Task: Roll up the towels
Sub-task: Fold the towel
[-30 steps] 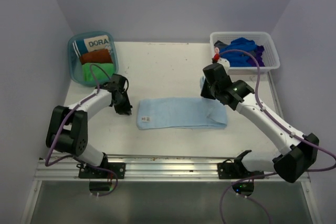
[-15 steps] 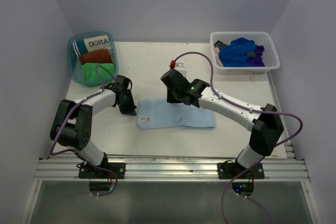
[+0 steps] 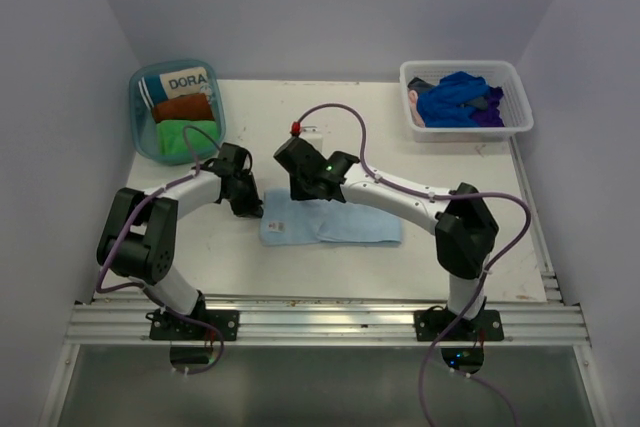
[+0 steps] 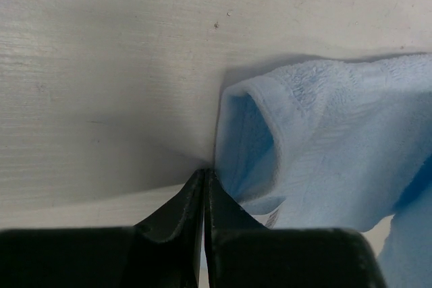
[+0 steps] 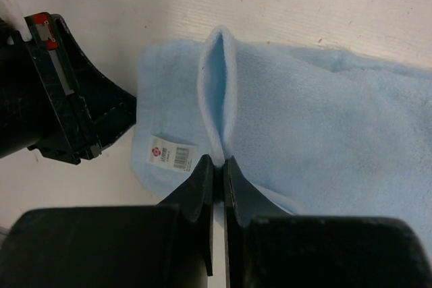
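A light blue towel (image 3: 345, 226) lies folded over itself mid-table. My right gripper (image 3: 305, 193) is shut on a raised fold of it (image 5: 218, 161), near its white label (image 5: 169, 154). The towel (image 5: 324, 146) spreads to the right of the jaws. My left gripper (image 3: 250, 209) sits at the towel's left edge. Its jaws (image 4: 204, 172) are closed at a lifted corner of the towel (image 4: 337, 139), and its black body shows in the right wrist view (image 5: 61, 106).
A teal bin (image 3: 140, 127) at the back left holds the DORA item (image 3: 185, 80), a rust-brown towel (image 3: 183, 107) and a green towel (image 3: 185, 135). A white basket (image 3: 520, 97) at the back right holds dark blue (image 3: 455, 97) and purple (image 3: 492, 115) towels.
My right gripper has carried the towel's right end leftwards over the towel, so the towel is now shorter and doubled. My left gripper has hardly moved.
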### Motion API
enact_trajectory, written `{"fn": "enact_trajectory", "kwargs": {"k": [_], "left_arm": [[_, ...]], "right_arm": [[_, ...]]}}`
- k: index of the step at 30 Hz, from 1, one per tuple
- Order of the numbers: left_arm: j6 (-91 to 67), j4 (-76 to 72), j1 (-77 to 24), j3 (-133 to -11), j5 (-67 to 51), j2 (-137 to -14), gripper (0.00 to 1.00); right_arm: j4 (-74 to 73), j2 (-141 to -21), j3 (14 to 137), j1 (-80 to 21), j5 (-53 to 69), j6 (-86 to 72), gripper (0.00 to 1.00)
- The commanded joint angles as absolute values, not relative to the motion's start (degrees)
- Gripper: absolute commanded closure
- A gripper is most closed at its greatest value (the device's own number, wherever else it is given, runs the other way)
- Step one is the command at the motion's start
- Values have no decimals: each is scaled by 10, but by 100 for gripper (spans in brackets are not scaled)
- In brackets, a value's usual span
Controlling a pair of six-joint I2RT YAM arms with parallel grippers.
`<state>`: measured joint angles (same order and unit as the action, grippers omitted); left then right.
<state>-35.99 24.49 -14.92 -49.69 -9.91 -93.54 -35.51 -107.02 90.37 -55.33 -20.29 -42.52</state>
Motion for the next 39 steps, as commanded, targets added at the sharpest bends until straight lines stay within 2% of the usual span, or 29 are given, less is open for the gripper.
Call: {"fn": "enact_trajectory", "kwargs": {"k": [1, 39], "left_arm": [[-363, 237, -152, -474, -84, -955, 93], [-367, 229, -152, -459, -83, -955, 93]], "right_arm": [[-345, -1078, 938, -558, -200, -435, 100], [-356, -1237, 1069, -577, -138, -434, 100]]}}
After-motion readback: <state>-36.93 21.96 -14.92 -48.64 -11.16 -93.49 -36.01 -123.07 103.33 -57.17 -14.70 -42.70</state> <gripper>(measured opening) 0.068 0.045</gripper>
